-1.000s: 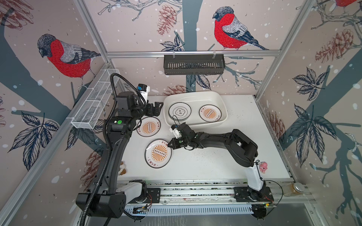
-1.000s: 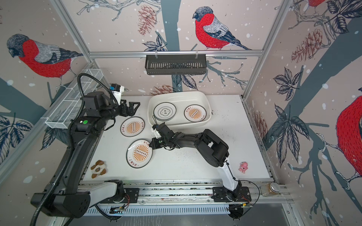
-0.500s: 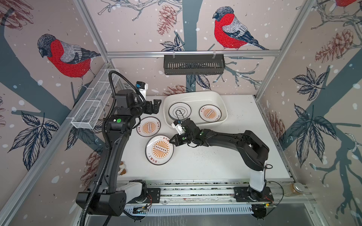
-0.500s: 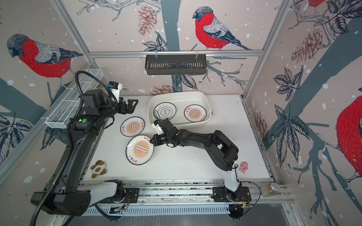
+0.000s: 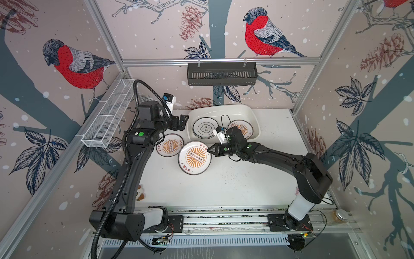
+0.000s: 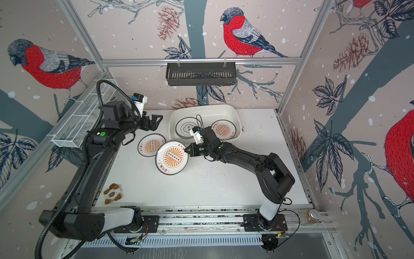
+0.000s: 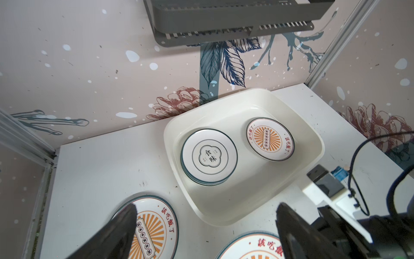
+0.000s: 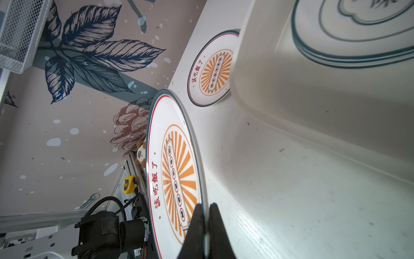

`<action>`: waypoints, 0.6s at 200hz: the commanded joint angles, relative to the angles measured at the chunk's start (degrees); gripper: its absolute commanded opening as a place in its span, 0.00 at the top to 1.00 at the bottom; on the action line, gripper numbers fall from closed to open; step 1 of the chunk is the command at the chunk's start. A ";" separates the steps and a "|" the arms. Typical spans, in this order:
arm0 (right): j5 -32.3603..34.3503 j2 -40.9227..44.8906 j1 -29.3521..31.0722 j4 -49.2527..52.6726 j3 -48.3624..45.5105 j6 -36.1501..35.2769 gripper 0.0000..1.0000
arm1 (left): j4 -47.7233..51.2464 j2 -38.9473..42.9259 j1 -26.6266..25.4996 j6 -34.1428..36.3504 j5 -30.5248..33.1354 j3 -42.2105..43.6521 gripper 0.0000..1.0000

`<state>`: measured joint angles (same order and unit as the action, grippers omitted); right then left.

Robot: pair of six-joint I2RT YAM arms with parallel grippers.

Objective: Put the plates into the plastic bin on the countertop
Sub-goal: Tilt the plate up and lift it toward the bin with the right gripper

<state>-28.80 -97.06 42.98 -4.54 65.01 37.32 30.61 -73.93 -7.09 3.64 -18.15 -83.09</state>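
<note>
Pinching the right-hand rim of the held plate (image 5: 194, 157), the right tool (image 5: 210, 150) is clenched on it in both top views. The plate is orange sunburst face up, tilted, just in front of the bin (image 5: 253, 113) and over the table (image 5: 235, 183). Its left edge overlaps the table plate (image 5: 169, 145), another sunburst one lying flat. Inside the bin, a stack (image 5: 205, 128) topped by a black quatrefoil emblem sits on the left. A sunburst bin plate (image 5: 247, 130) sits on the right, partly hidden by the right wrist. The left tool (image 5: 180, 122) hangs released, jaws wide, gripping nothing, just left of the bin. The black slotted rack (image 5: 221, 74) is on the back wall and the wire basket (image 5: 107, 116) on the left wall.

Left wrist view: the left tool (image 7: 207, 206) has its fingers (image 7: 121, 226) spread wide, nothing between them. Beyond them is the bin (image 7: 320, 143), with stack (image 7: 208, 157) and bin plate (image 7: 270, 139) side by side, apart. The table plate (image 7: 156, 224) is partly behind one finger, and a slice of the held plate (image 7: 253, 246) shows at the frame edge.

Right wrist view: the right tool (image 8: 205, 224) has its fingers (image 8: 218, 231) closed on the rim of the held plate (image 8: 177, 168), seen near edge-on. The table plate (image 8: 210, 74) lies flat by the bin (image 8: 291, 89) wall — touching or just beside, cannot tell. The stack (image 8: 358, 33) is inside.
</note>
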 commanded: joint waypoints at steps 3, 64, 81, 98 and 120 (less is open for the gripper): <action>-2.90 3.05 -3.59 -2.76 -2.51 0.63 0.99 | 1.93 -2.09 -2.49 1.46 -2.59 -0.70 0.05; -3.89 11.59 -14.01 -0.18 -7.45 -0.83 0.99 | 1.34 -10.23 -4.25 -0.69 -10.23 -4.37 0.05; -4.40 13.69 -17.00 0.62 -8.68 -1.27 0.99 | 0.27 -12.71 -4.58 -1.83 -13.43 -4.35 0.06; -5.02 15.56 -19.73 1.23 -9.68 -1.59 0.99 | -0.36 -15.63 -5.03 -2.02 -15.08 -4.71 0.08; -6.30 17.67 -22.82 1.78 -10.77 -1.92 0.99 | -0.75 -19.13 -5.12 -1.28 -20.72 -5.88 0.11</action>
<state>-32.18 -81.30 22.26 -2.15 54.96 36.03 31.86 -90.63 -12.08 1.87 -31.29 -87.61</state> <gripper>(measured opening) 0.077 0.899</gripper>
